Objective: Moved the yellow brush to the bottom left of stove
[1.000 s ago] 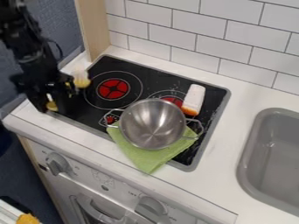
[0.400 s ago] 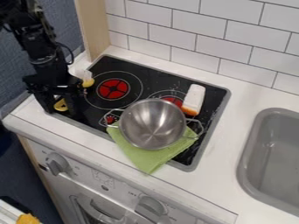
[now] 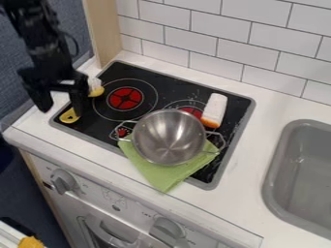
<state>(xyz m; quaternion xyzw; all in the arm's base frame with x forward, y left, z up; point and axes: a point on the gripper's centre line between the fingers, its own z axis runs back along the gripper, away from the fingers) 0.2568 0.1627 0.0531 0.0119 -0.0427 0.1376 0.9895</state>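
And here's the pot (image 3: 169,140), upright on the green cloth (image 3: 163,177), a wire handle out on either side! Right by its rim lies a white thing with an orange end (image 3: 217,107), the orange toward the pot. Over to the right, the grey sink (image 3: 304,174), set into the white bench (image 3: 265,104). White tiles (image 3: 188,38) behind, a wooden post (image 3: 102,29) at their left, and something yellow (image 3: 30,242) down in the lower left corner!
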